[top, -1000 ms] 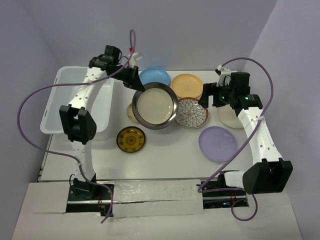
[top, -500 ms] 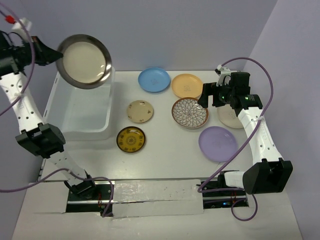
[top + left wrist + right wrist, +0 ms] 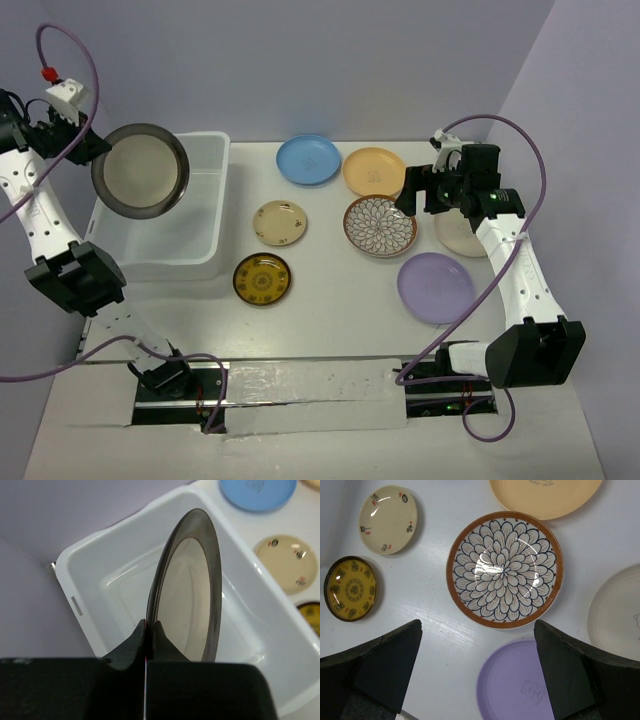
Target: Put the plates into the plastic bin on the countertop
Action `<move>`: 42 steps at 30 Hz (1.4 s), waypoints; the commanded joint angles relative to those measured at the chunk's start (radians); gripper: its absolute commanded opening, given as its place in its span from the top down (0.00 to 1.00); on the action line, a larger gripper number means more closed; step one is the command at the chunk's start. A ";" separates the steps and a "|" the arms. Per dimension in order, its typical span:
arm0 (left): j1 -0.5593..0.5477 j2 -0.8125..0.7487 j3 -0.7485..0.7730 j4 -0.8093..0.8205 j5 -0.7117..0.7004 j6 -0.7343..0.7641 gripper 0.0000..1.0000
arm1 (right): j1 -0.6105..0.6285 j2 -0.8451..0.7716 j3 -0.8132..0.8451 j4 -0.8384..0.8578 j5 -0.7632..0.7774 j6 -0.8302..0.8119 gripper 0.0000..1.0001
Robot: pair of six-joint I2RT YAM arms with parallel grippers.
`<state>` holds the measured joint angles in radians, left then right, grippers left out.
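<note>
My left gripper (image 3: 88,150) is shut on the rim of the dark-rimmed plate with the cream centre (image 3: 140,171), holding it tilted, face up, above the left side of the white plastic bin (image 3: 205,250); the left wrist view shows the plate (image 3: 187,590) over the bare bin floor (image 3: 125,587). My right gripper (image 3: 415,195) is open and empty above the brown-white floral plate (image 3: 380,225), which lies between its fingers in the right wrist view (image 3: 504,570). On the countertop (image 3: 330,290) lie blue (image 3: 308,159), orange (image 3: 373,171), lavender (image 3: 435,287), small cream (image 3: 280,222) and dark gold-patterned (image 3: 262,279) plates.
A larger cream plate (image 3: 458,236) lies half under the right arm. Pale lilac walls enclose the countertop at the back and sides. The bin stands at the far left, against the left wall.
My left arm has swung the dark-rimmed plate from the table's middle to the left, and it now sits higher, over the bin. The right arm has not moved.
</note>
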<state>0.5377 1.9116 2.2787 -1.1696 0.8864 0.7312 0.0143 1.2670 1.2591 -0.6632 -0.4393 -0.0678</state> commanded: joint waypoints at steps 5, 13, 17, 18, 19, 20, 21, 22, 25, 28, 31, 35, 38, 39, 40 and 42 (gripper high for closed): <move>-0.059 0.018 -0.012 -0.207 0.021 0.474 1.00 | -0.007 0.020 0.016 0.037 -0.019 0.012 0.00; -0.151 0.019 -0.162 -0.209 -0.018 0.557 1.00 | -0.007 0.025 0.006 0.034 -0.015 0.009 0.00; -0.188 0.034 -0.197 -0.209 -0.034 0.574 1.00 | -0.007 0.029 0.005 0.033 -0.009 0.006 0.00; -0.195 0.043 -0.201 -0.209 -0.039 0.573 1.00 | -0.007 0.029 0.005 0.033 -0.008 0.006 0.00; -0.201 0.052 -0.201 -0.209 -0.045 0.570 1.00 | -0.007 0.031 0.005 0.033 -0.007 0.006 0.00; -0.207 0.060 -0.200 -0.209 -0.052 0.567 1.00 | -0.007 0.033 0.005 0.034 -0.007 0.006 0.00; -0.210 0.074 -0.199 -0.210 -0.058 0.565 1.00 | -0.007 0.035 0.005 0.034 -0.007 0.006 0.00; -0.212 0.079 -0.199 -0.210 -0.060 0.565 1.00 | -0.007 0.036 0.005 0.034 -0.007 0.006 0.00; -0.211 0.127 -0.177 -0.209 -0.075 0.556 1.00 | -0.007 0.044 0.009 0.032 -0.007 0.006 0.00; -0.211 0.157 -0.172 -0.210 -0.080 0.558 1.00 | -0.007 0.049 0.011 0.031 -0.005 0.006 0.00; -0.211 0.192 -0.151 -0.209 -0.083 0.550 1.00 | -0.007 0.059 0.013 0.033 -0.004 0.006 0.00; -0.212 0.250 -0.117 -0.206 -0.105 0.530 0.99 | -0.006 0.068 0.013 0.036 -0.006 0.008 0.00; -0.211 0.310 -0.092 -0.179 -0.134 0.476 0.87 | -0.007 0.075 0.018 0.036 -0.004 0.008 0.00; -0.211 0.315 -0.096 -0.151 -0.149 0.454 0.84 | -0.007 0.077 0.019 0.035 -0.004 0.008 0.00; -0.211 0.317 -0.107 -0.115 -0.165 0.435 0.82 | -0.007 0.081 0.020 0.034 -0.004 0.008 0.00; -0.215 0.314 -0.158 -0.014 -0.200 0.408 0.81 | -0.007 0.088 0.023 0.034 -0.004 0.008 0.00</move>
<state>0.3348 2.1999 2.1629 -1.3072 0.7521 1.1845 0.0143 1.3374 1.2579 -0.6514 -0.4389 -0.0643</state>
